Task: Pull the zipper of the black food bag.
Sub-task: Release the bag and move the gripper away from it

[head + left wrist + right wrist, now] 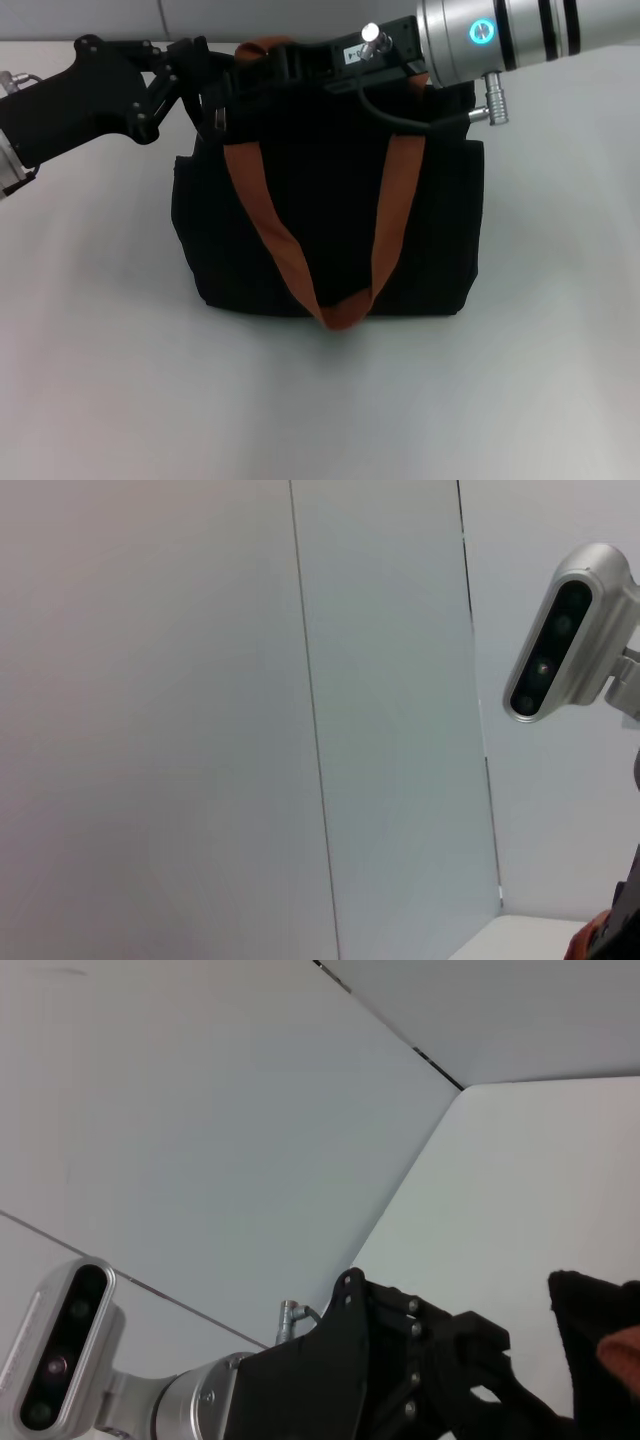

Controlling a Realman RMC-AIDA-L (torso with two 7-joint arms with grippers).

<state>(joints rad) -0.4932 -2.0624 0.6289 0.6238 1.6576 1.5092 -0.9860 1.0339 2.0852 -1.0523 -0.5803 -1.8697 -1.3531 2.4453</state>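
Left gripper (205,85), black, reaches in at the top left corner of the boxy black fabric food bag (330,230) with rust-orange webbing handles, likely steadying it; cannot tell its finger state. Bag stands upright mid-table on the white tabletop (320,400). Small silver zipper pull visible by the left gripper's fingers. Right gripper (300,65) hovers over the bag's top edge, probably seeking the zipper; grip unreadable.

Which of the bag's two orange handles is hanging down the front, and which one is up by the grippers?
The near handle drapes down the black food bag's front in a long V. The far handle arches at the top rear edge, between the left gripper and right gripper.
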